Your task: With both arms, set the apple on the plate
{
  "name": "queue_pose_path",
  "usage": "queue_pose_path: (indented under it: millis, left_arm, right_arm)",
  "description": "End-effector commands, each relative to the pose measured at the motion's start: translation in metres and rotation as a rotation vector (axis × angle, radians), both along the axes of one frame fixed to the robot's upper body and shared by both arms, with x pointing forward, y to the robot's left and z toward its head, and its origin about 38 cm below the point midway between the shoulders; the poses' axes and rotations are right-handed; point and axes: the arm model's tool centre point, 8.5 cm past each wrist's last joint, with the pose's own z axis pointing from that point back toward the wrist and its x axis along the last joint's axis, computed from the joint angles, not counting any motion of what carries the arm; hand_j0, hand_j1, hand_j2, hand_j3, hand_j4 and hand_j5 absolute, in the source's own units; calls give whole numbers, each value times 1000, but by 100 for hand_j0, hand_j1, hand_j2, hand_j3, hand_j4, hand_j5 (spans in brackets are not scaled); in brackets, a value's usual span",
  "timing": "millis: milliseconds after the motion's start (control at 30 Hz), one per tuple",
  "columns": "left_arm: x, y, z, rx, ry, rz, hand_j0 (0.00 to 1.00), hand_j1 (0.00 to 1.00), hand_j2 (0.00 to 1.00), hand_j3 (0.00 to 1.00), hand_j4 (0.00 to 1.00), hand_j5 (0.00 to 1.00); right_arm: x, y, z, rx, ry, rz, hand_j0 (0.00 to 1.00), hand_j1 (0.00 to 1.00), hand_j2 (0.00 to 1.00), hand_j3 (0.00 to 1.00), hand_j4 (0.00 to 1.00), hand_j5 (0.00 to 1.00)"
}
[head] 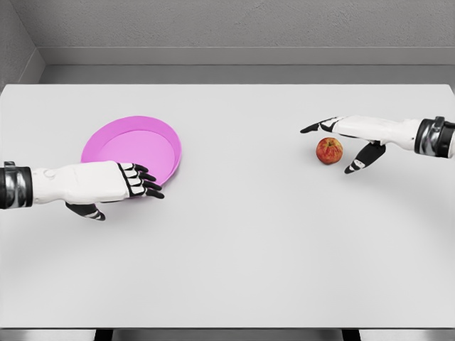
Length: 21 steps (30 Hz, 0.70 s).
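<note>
A pink plate (153, 135) lies on the left half of the table, tilted a little. My left hand (142, 182) is at its near rim, fingers stretched over the edge and thumb hanging below; whether it grips the rim I cannot tell. A red apple (329, 150) sits on the right half of the table. My right hand (334, 145) hovers spread around it, fingers (316, 127) reaching past its far side and the thumb on its near right. The apple rests on the table between them, apparently untouched.
The white table (234, 256) runs across the whole view, its front edge near the bottom of the picture. A grey wall stands behind its far edge.
</note>
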Motion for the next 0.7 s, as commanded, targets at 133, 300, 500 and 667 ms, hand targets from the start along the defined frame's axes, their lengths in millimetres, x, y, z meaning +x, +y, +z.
queue_pose_path:
  millis: [133, 300, 500, 667]
  left_arm:
    - [0, 0, 0, -2, 3, 2, 100, 100, 100, 100, 100, 100]
    - [0, 0, 0, -2, 3, 2, 100, 100, 100, 100, 100, 100]
    - [0, 0, 0, -4, 3, 2, 100, 100, 100, 100, 100, 100]
    - [0, 0, 0, -2, 4, 3, 100, 100, 100, 100, 100, 100]
  right_arm:
    - [4, 0, -13, -11, 18, -14, 100, 100, 100, 100, 100, 100]
    - [13, -6, -14, -17, 18, -35, 100, 100, 100, 100, 100, 100]
    - [14, -7, -17, -22, 19, -36, 100, 100, 100, 100, 100, 100]
    - [15, -7, -18, -20, 20, -39, 100, 100, 100, 100, 100, 100]
